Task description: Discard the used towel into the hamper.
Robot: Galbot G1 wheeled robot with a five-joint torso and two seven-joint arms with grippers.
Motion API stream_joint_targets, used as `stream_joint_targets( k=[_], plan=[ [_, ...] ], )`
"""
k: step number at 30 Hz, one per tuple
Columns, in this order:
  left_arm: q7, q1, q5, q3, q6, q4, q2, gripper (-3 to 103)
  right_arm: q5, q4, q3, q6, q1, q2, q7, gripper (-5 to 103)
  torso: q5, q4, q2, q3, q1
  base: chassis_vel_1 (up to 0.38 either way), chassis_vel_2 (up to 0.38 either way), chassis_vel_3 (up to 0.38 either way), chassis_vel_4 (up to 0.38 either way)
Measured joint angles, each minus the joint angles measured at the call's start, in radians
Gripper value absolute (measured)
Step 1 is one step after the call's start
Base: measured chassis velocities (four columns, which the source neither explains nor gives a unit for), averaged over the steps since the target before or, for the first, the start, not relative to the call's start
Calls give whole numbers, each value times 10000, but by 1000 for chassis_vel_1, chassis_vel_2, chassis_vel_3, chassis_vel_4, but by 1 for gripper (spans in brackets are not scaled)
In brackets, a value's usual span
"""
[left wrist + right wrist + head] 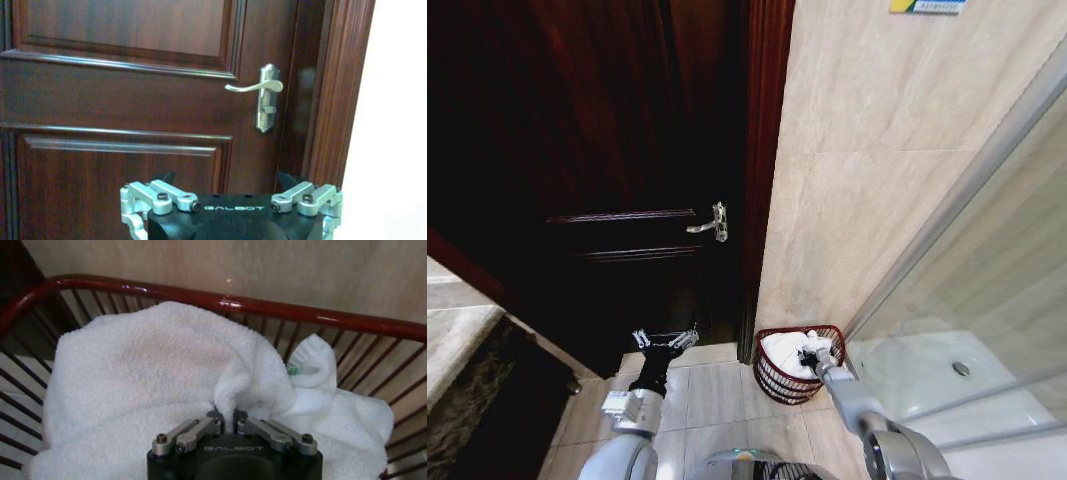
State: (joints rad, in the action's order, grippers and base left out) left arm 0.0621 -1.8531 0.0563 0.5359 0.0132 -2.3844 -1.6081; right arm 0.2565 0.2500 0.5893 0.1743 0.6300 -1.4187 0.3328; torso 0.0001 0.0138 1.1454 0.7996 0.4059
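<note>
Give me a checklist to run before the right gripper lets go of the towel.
1. Towel over the hamper opening: ok, its bulk lies inside the rim.
2. Right gripper grip: ok, fingers pinched shut on a fold of towel.
3. Right gripper inside the rim: ok in the head view.
4. Towel hanging over the rim: no, near side clear in the head view.
5. Left gripper out of the way: ok, open, facing the door, apart from the hamper.
6. Hamper upright: ok, standing on the floor by the wall.
</note>
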Motion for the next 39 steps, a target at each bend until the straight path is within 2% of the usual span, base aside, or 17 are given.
stream_joint_targets(
  k=[9,13,15,16,18,20,23,24,28,30,32,33,35,36,39],
  plan=[
    [0,0,0,0,0,0,0,100,-314,-5,34,72,114,85,-193,8,0,0,-271,-149,-125,0,0,0,0],
    [0,0,0,0,0,0,0,100,-775,482,-59,74,334,117,-190,7,2,-2,-357,-192,-163,0,0,0,0],
    [0,0,0,0,0,0,0,100,-1024,1434,-128,-27,726,217,-14,16,2,-2,-376,-202,-172,0,0,0,0],
    [0,0,0,0,0,0,0,100,-1024,1434,-128,-27,726,217,-14,16,2,-2,-376,-202,-172,0,0,0,0],
    [0,0,0,0,0,0,0,100,-1460,2510,-315,-325,1214,407,144,27,-1,0,-376,-203,-172,0,0,0,0],
    [0,0,0,0,0,0,1,100,-1714,2966,-426,-463,1449,500,180,27,-1,-3,-375,-202,-172,0,0,0,0],
    [0,0,0,0,0,0,-1,100,-3174,4963,-1008,-954,2497,1031,236,44,-4,1,-358,-196,-167,0,0,0,0],
    [0,0,0,0,0,0,-1,100,-3174,4963,-1008,-954,2497,1031,236,44,-4,1,-358,-196,-167,0,0,0,0],
    [-1,0,0,0,0,0,0,100,-4363,7194,-1230,-1410,3767,1601,261,65,-5,-6,-334,-183,-158,0,0,0,0],
    [0,0,0,0,0,0,0,100,-4621,7859,-1179,-1528,4112,1708,254,65,-1,-2,-329,-181,-156,0,0,0,0],
    [-1,0,0,0,0,0,0,100,-5000,8891,-1032,-1691,4697,1877,193,77,-1,-1,-320,-176,-150,0,0,0,0],
    [-1,0,0,0,0,0,0,100,-5000,8891,-1032,-1691,4697,1877,193,77,-1,-1,-320,-176,-150,0,0,0,0],
    [-1,0,0,0,0,0,0,100,-5369,10046,-753,-1726,5476,1968,122,88,-2,0,-312,-172,-146,0,0,0,0],
    [-1,0,0,0,0,0,0,100,-5369,10046,-753,-1726,5476,1968,122,88,-2,0,-312,-172,-146,0,0,0,0],
    [0,0,0,-1,0,0,0,100,-6000,11088,-404,-862,6554,1909,-192,100,2,-3,-304,-166,-142,0,0,0,0]
  ],
)
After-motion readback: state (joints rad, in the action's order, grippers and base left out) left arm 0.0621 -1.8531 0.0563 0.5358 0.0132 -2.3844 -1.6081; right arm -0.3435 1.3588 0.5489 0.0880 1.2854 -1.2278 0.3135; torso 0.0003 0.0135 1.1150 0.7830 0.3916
